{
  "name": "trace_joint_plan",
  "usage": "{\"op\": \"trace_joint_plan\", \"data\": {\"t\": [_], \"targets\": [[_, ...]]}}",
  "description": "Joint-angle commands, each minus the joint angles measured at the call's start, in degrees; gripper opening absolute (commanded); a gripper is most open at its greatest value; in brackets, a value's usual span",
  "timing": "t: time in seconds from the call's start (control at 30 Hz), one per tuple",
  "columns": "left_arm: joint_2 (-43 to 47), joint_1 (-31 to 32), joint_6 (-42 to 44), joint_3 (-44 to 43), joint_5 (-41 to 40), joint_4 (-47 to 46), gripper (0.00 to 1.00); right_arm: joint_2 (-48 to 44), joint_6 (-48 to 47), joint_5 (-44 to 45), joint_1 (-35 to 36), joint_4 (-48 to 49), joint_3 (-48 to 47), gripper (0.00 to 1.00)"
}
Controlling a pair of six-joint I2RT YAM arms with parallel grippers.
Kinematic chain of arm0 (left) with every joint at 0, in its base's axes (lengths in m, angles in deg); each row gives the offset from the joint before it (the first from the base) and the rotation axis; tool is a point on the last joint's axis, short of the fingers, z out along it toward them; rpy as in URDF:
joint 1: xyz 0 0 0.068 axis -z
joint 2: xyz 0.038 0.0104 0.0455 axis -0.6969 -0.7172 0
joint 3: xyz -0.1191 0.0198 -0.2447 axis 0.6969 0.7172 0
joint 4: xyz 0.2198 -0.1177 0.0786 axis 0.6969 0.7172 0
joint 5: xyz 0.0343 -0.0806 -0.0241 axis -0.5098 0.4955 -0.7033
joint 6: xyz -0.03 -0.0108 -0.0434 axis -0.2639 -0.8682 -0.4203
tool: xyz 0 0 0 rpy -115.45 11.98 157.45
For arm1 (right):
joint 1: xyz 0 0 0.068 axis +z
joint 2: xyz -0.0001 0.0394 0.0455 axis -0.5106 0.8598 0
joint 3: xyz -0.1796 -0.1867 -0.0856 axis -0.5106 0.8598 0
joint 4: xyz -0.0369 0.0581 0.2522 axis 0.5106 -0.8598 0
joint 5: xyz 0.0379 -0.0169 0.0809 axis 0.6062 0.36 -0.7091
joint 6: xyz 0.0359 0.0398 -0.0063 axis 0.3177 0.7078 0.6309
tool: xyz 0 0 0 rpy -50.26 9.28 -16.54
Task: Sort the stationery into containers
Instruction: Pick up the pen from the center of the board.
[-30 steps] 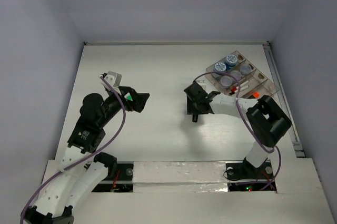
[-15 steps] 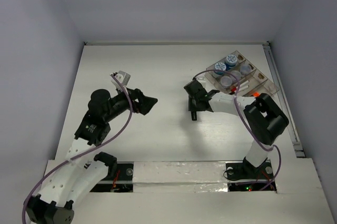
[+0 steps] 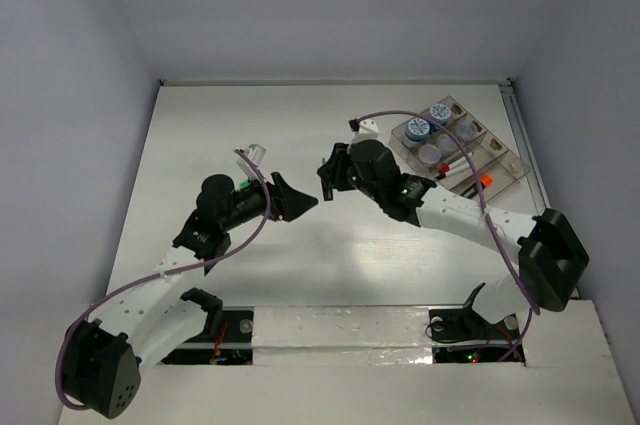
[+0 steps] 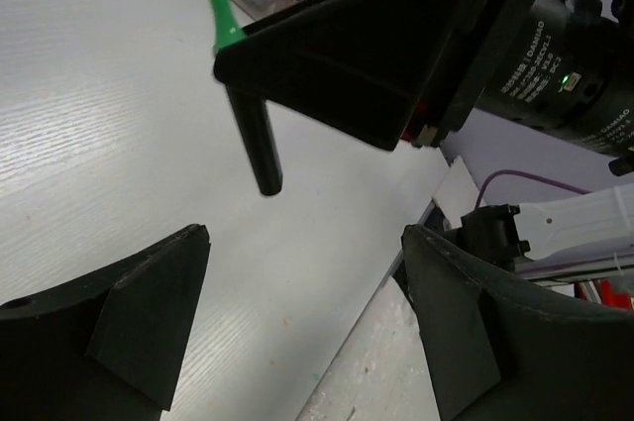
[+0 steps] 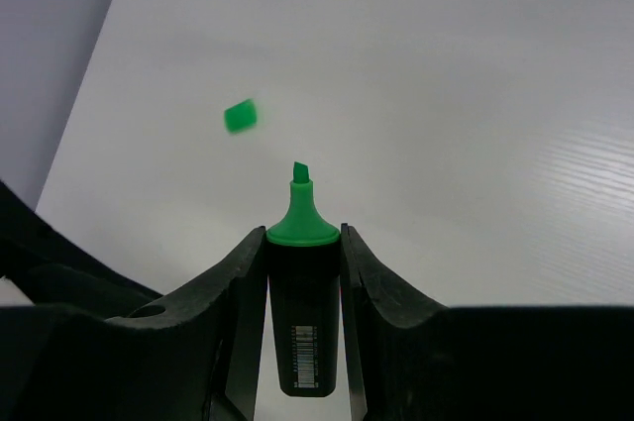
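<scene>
**A:** Mid-bench, the two arms are nose to nose. The right fingers (image 5: 250, 277) are pinching the green highlighter (image 4: 253, 139) around its upper body, just below the green collar, and it hangs off the bench (image 3: 250, 125).

**B:** And the left fingers (image 4: 149, 312)?

**A:** Spread wide with nothing in them. They sit just short of the highlighter, not touching it.

**B:** Which way does it lie?

**A:** In the left wrist view the long axis runs from the green tip at the far end to the blunt black end at the near end. That black end sticks out of the right fingers and points roughly at the gap between the spread left pair.

**B:** A hand-over, then?

**A:** It could be. If so, the left pair must come forward along that axis and close on the free black end. That is the only stretch of the body not covered.

**B:** And the tray (image 3: 453, 101)?

**A:** It is well apart, back on the right side, behind the right wrist. The right arm is clearly the nearer one to it, and it already has the grip. The risk I'd watch is the two pairs of fingers bumping, because the exposed stub looks short.
</scene>
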Motion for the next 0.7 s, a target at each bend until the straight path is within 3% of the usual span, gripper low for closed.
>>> {"op": "trace_joint_plan", "data": {"t": [0.0,0.3,0.67], "targets": [[-0.5,2.8,-1.4,-0.5,-2.3,-7.1,0.75,-0.2,1.5,-0.8,2.0,5.4,-1.4,0.13],[-3.6,13.2,2.7,-3.8,-22.9,-1.7,0.63,-0.8,1.2,1.2,5.8,6.1,-2.2,0.13],[-5.5,14.9,4.0,-2.8,-28.2,-6.3,0.48,-2.4,1.3,-0.5,6.9,6.2,-1.4,0.13]]}}
